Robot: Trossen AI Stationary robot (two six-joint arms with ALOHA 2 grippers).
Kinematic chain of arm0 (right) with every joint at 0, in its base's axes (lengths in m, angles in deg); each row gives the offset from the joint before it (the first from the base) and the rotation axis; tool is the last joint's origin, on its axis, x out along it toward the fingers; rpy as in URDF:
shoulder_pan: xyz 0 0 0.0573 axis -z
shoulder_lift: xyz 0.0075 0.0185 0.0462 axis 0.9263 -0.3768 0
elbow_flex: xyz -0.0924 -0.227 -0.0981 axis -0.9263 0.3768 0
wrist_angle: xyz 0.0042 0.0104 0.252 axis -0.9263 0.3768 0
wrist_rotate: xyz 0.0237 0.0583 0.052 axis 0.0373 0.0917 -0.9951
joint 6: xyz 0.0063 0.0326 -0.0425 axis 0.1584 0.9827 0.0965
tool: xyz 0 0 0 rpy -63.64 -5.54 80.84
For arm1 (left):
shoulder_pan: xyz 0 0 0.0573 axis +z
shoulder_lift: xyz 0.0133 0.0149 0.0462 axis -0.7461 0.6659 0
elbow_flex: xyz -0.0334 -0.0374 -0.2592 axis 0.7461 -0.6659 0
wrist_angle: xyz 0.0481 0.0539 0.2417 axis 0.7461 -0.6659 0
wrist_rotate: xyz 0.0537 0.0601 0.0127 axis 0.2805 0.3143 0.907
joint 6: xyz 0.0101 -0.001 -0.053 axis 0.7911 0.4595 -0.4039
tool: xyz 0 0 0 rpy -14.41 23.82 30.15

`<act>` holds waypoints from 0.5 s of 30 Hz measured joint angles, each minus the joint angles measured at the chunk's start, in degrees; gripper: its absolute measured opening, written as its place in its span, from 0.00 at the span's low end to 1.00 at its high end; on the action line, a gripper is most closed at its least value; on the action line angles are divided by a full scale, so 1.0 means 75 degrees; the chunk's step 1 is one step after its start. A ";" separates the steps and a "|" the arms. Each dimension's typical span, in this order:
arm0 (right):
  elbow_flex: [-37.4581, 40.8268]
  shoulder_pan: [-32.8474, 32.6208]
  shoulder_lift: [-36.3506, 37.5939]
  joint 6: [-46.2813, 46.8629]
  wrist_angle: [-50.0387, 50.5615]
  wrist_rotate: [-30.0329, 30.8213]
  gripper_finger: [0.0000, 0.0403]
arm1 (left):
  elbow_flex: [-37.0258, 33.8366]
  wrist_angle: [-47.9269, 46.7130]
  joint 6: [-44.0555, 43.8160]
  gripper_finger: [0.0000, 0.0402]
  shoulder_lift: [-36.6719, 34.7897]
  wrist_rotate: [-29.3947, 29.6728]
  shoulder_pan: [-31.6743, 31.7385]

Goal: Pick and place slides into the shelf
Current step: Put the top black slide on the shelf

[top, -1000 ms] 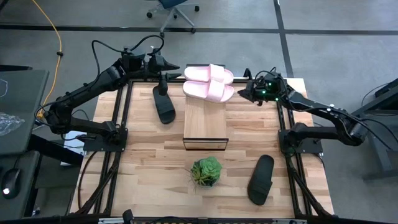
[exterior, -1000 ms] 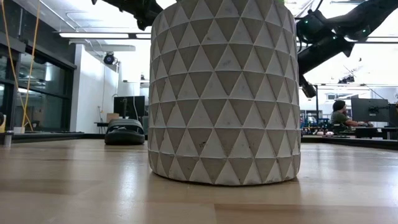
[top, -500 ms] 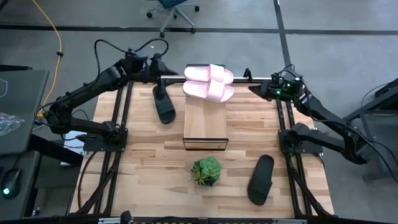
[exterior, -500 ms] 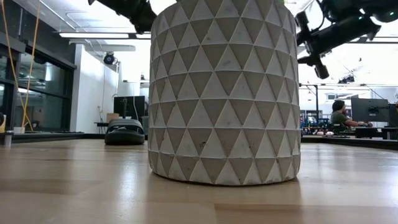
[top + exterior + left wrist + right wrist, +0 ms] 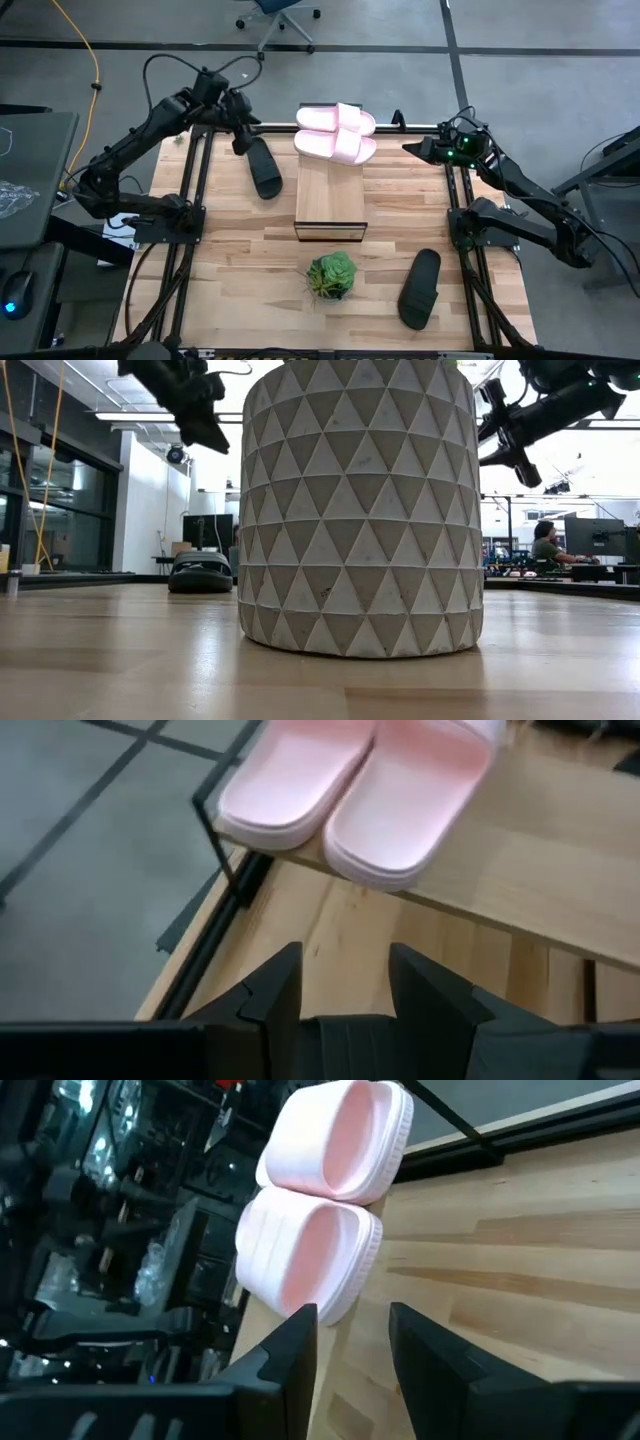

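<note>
My right gripper (image 5: 412,149) pulled back from pink slides (image 5: 336,132) on shelf (image 5: 331,195) far end, fingers apart, empty. Left gripper (image 5: 240,143), spread, empty, swung over near black slide (image 5: 264,167); other black slide (image 5: 420,288) on table. Pink pair placed.

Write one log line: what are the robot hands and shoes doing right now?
pink slides: both on shelf | black slides: on table | left gripper: open, empty, above black slide | right gripper: open, empty
</note>
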 joint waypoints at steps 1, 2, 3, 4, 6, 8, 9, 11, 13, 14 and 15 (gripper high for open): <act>0.0000 0.0000 -0.0001 -0.0085 0.0036 -0.0008 0.29 | 0.0000 -0.0008 0.0000 0.34 0.0065 -0.0236 0.0209; 0.0000 0.0000 -0.0003 -0.0146 0.0062 -0.0035 0.29 | 0.0000 -0.0037 -0.0002 0.34 0.0146 -0.0499 0.0407; 0.0000 0.0000 -0.0003 -0.0178 0.0092 -0.0096 0.29 | 0.0000 -0.0072 -0.0019 0.34 0.0249 -0.0752 0.0572; 0.0000 0.0000 -0.0003 -0.0227 0.0120 -0.0193 0.29 | 0.0000 -0.0079 -0.0031 0.34 0.0380 -0.1023 0.0702; 0.0000 0.0000 -0.0003 -0.0388 0.0223 -0.0404 0.29 | 0.0000 -0.0127 0.0009 0.34 0.0689 -0.1338 0.0838; 0.0000 0.0000 -0.0003 -0.0506 0.0364 -0.0617 0.29 | 0.0000 -0.0232 0.0170 0.34 0.1007 -0.1306 0.0860; 0.0000 0.0000 -0.0003 -0.0564 0.0440 -0.0690 0.29 | 0.0000 -0.0310 0.0300 0.34 0.1157 -0.1210 0.0836; 0.0000 0.0000 -0.0003 -0.0671 0.0581 -0.0867 0.29 | 0.0000 -0.0514 0.0542 0.34 0.1458 -0.1119 0.0838; 0.0000 0.0000 -0.0003 -0.0811 0.0680 -0.1074 0.29 | 0.0000 -0.0666 0.0757 0.34 0.1723 -0.1060 0.0835; 0.0000 0.0000 -0.0003 -0.0835 0.0726 -0.1148 0.29 | 0.0000 -0.0716 0.0810 0.34 0.1836 -0.1054 0.0839; 0.0000 0.0000 -0.0003 -0.0866 0.0753 -0.1189 0.29 | 0.0000 -0.0769 0.0850 0.34 0.1942 -0.1033 0.0841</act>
